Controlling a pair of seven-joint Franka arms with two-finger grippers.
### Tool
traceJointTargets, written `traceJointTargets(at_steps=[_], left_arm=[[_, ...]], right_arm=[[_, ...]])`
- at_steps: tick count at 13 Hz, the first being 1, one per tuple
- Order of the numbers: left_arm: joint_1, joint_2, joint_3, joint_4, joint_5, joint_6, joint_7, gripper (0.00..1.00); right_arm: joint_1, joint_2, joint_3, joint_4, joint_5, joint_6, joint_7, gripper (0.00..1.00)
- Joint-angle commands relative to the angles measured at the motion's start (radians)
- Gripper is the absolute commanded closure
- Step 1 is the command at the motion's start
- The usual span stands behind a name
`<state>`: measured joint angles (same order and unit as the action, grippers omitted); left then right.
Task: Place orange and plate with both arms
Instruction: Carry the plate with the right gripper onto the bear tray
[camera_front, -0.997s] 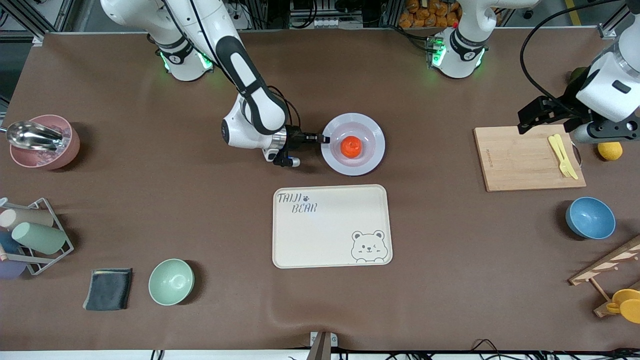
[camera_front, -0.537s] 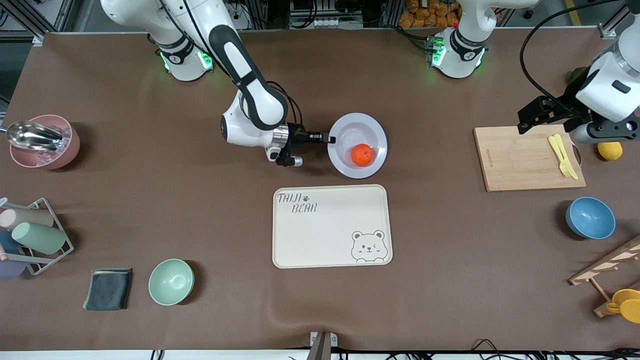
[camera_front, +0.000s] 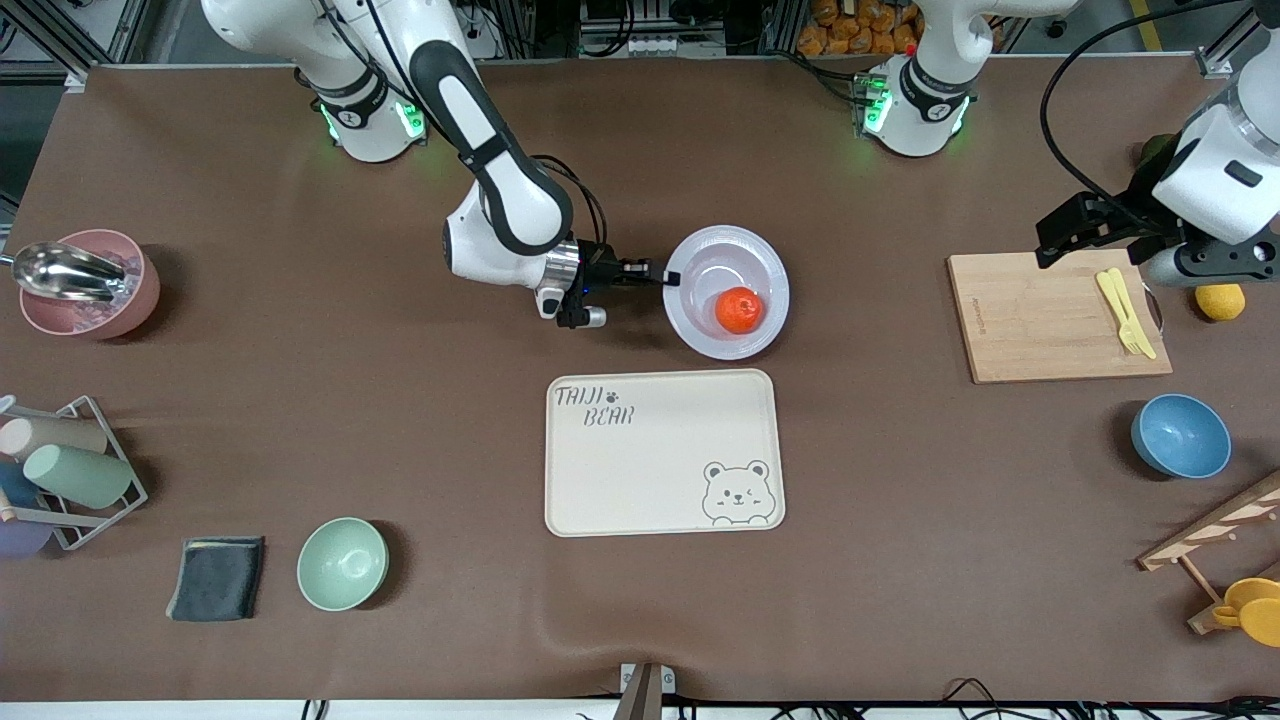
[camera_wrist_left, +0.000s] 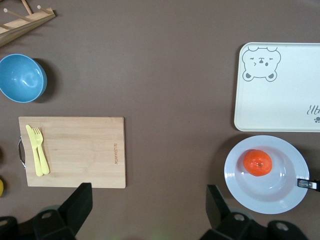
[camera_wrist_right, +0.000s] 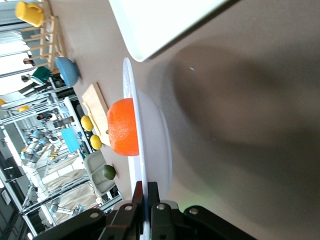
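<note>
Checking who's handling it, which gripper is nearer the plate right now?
Right. The right gripper is shut on the plate rim; the left gripper, open, hangs over the cutting board.

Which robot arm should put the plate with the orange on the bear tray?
The right arm, most likely. Its right gripper is shut on the plate's rim, the orange rides inside, and the tray lies just nearer the front camera. The left gripper waits open over the cutting board.

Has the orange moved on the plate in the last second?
Yes. The orange rolled from the plate's middle toward the cutting board, as the right gripper lifts the rim.
</note>
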<state>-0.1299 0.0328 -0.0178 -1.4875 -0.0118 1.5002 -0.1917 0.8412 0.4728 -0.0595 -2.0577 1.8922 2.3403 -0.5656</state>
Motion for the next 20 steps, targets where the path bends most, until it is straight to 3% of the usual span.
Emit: traceJointTargets(at_steps=[1, 4, 8, 13, 20], left_arm=[[0.003, -0.013, 0.001, 0.003, -0.013, -0.017, 0.017, 0.0], [0.004, -0.013, 0.001, 0.003, -0.014, -0.017, 0.017, 0.0], [0.001, -0.013, 0.003, 0.003, -0.016, -0.017, 0.017, 0.0], [-0.001, -0.011, 0.003, 0.001, -0.017, -0.017, 0.017, 0.0], [-0.004, -0.007, 0.003, -0.002, -0.019, -0.017, 0.017, 0.0]], right_arm=[[0.003, -0.031, -0.013, -0.003, 0.17, 0.002, -0.158, 1.0], [-0.025, -0.019, -0.016, 0.028, 0.278, 0.008, -0.252, 1.0], [-0.099, 0.099, -0.016, 0.146, 0.283, 0.008, -0.289, 1.0], [-0.178, 0.183, -0.016, 0.215, 0.283, 0.007, -0.324, 1.0], [-0.277, 0.272, -0.016, 0.231, 0.281, -0.084, -0.485, 1.0]])
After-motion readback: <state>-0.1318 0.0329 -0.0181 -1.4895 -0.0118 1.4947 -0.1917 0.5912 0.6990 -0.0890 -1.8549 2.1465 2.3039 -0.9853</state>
